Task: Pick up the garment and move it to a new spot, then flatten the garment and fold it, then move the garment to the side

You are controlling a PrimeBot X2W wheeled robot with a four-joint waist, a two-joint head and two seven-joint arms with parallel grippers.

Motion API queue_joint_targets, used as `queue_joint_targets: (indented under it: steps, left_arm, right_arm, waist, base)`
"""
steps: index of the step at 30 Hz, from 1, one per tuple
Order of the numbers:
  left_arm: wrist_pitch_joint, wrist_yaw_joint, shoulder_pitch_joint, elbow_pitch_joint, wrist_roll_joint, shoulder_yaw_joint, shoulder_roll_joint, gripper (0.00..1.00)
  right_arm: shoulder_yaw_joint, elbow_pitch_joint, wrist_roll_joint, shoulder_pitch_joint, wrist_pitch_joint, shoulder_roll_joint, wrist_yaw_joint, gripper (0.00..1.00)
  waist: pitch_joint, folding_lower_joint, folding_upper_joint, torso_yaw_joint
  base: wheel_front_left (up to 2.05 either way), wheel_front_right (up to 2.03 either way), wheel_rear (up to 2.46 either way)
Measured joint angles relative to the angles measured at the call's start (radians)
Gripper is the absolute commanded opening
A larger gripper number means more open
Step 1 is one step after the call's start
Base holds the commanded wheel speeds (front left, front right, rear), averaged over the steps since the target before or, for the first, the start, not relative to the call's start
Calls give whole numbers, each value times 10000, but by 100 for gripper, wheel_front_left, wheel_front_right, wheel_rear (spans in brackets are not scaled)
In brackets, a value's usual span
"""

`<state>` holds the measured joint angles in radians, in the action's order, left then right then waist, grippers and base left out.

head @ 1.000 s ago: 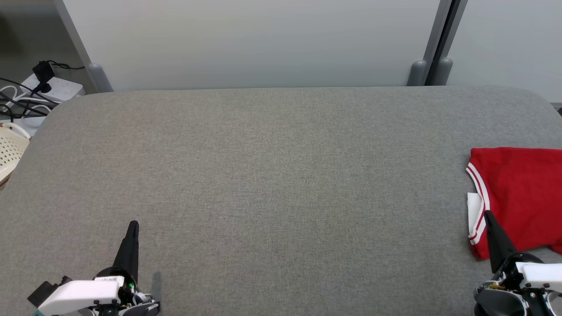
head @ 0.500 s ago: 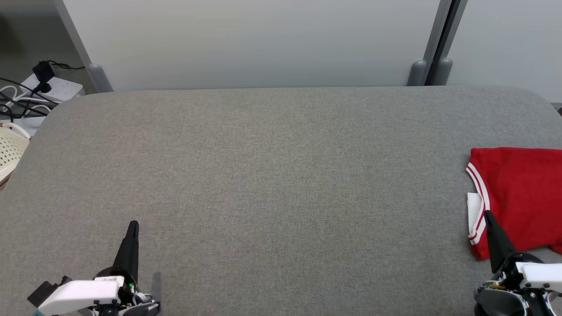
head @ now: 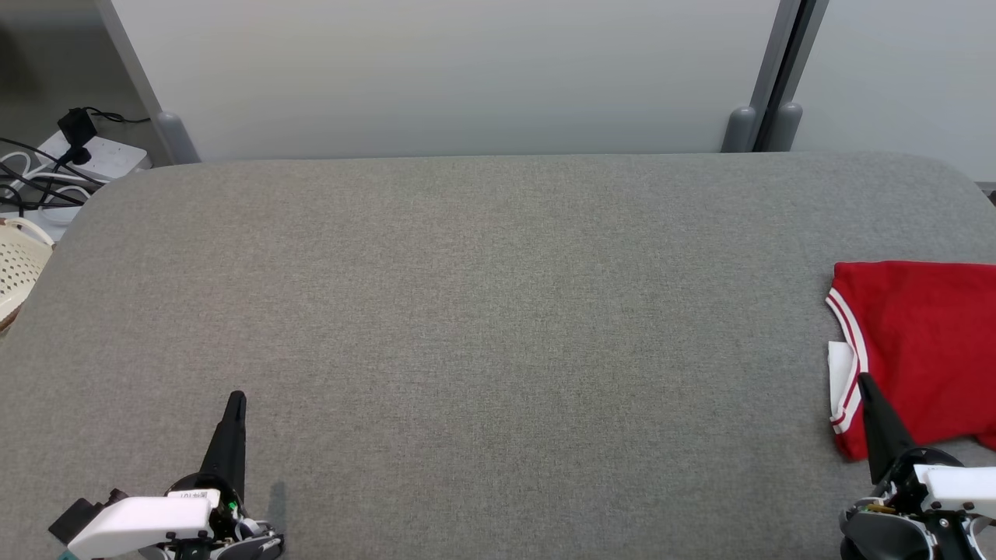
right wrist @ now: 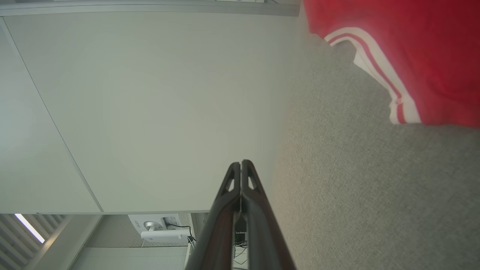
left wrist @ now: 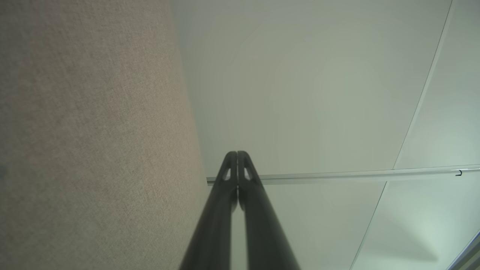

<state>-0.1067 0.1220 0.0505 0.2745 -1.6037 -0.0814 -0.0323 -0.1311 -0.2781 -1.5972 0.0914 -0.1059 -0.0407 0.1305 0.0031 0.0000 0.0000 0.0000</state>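
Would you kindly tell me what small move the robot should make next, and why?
Probably just park the left gripper and right gripper, both shut and empty: the red white-striped fabric garment looks folded at the right side of the grey cloth-covered table.

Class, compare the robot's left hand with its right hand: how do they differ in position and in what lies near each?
The left hand sits at the head view's lower left; the right hand at its lower right. The left hand is over bare grey surface; the right hand's tip overlaps the striped edge of the red garment in that view. Both are shut, holding nothing, fingers pointing up the view.
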Motion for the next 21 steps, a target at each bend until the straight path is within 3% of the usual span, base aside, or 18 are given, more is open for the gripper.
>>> queue_joint_targets:
  steps: [21]
  left_arm:
    - [0, 0, 0, 0, 2, 0, 0, 0]
  right_arm:
    - [0, 2, 0, -1, 0, 0, -2, 0]
  waist:
    - [0, 0, 0, 0]
  base:
    - [0, 0, 0]
